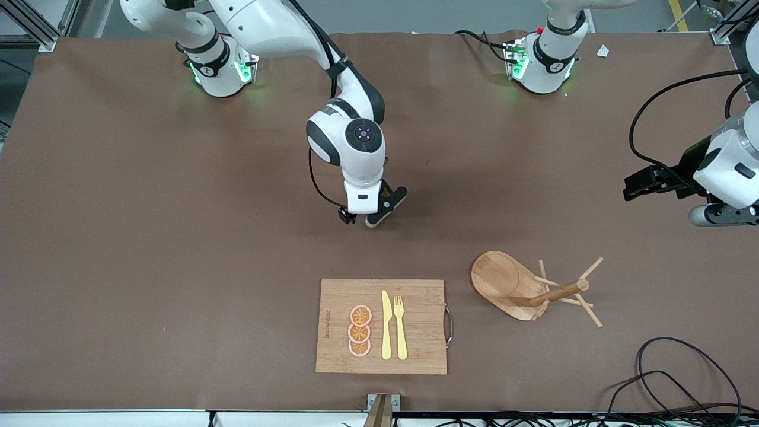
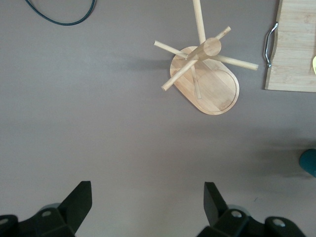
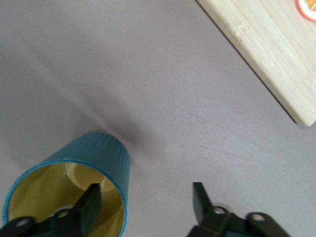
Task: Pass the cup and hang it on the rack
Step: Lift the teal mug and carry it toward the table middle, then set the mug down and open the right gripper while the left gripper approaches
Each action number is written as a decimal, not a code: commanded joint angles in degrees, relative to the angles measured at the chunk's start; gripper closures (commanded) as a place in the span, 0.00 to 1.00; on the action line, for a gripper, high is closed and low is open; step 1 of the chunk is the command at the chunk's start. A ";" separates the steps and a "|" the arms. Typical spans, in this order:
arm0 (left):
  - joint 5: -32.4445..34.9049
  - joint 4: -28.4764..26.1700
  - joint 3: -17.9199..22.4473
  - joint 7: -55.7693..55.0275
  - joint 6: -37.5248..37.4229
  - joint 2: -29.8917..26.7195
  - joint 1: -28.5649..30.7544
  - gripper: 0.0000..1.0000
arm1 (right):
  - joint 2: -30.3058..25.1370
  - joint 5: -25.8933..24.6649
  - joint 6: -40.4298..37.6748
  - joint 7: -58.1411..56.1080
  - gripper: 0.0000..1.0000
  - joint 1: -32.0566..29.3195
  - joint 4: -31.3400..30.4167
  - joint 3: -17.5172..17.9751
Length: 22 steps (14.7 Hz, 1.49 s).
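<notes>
Cup [image 3: 74,187]: standing on the bench [image 1: 148,237] under the right tool, farther from the front camera than the cutting board [image 1: 415,350]; hidden by the arm in the front view.
Right tool [image 1: 362,220]: spreading, one finger dipping inside the cup, the other outside.
Left tool [image 2: 148,202]: hanging spread over bare bench, waiting.
Rack [image 1: 522,287]: standing beside the board, toward the left arm's end.

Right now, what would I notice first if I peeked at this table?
Probably the right gripper, open with one finger dipped inside the teal cup in the middle of the table. Then the wooden rack toward the left arm's end, beside the cutting board that holds orange slices, a knife and a fork.
</notes>
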 commanded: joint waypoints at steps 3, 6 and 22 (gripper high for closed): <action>-1.22 0.05 -0.07 -10.92 -0.55 -0.77 -0.07 0.00 | -2.78 5.14 -3.69 0.60 0.00 0.14 0.82 0.16; -1.31 0.05 -0.51 -16.03 -0.47 -0.77 -0.60 0.00 | -6.13 10.24 -9.13 2.18 0.00 -1.61 0.29 -0.19; 27.14 0.58 -11.41 -82.89 0.33 11.95 -33.62 0.00 | -22.14 9.11 -34.55 1.31 0.00 -41.94 2.30 -1.60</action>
